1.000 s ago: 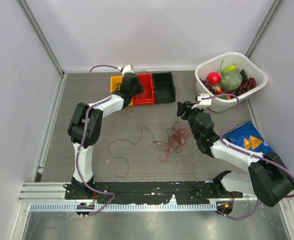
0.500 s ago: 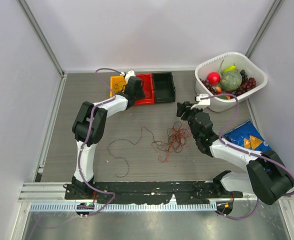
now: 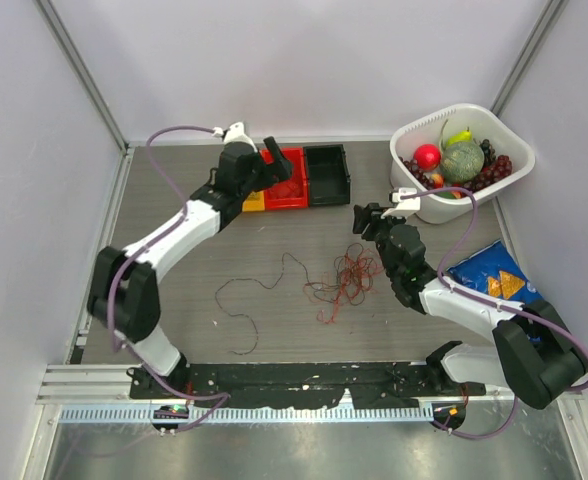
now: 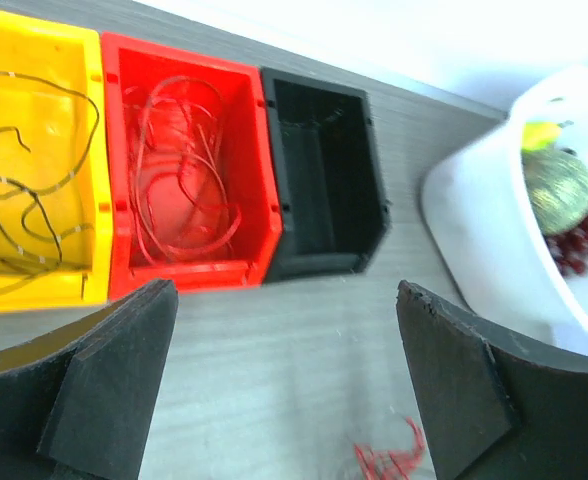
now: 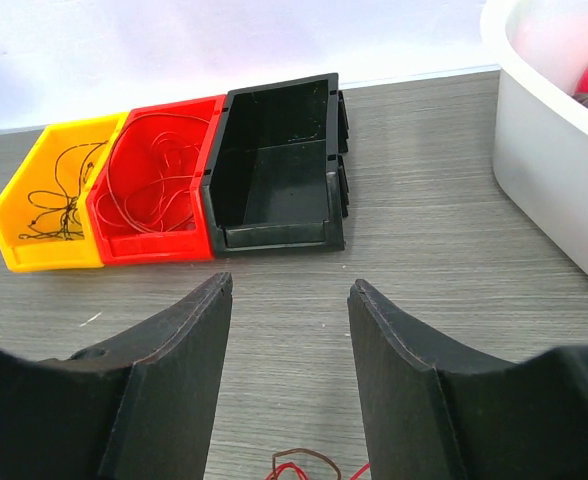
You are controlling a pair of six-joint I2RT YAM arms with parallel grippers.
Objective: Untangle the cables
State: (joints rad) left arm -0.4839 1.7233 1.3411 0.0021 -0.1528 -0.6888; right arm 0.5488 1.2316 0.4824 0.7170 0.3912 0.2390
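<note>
left fingers point(image 4: 114, 370) spread wide and empty near the red bin point(image 4: 184, 278); right fingers point(image 5: 164, 370) parted, empty, near the red cables point(image 3: 349, 272) tangled on the table point(image 3: 304, 335).

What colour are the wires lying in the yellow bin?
Black, or very dark brown. The wires in the yellow bin show best in the left wrist view.

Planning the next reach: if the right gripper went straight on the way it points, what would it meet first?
Probably the black bin, centred ahead between the right gripper fingers, with only table before it. Depth is unclear: if angled down, it touches table first.
</note>
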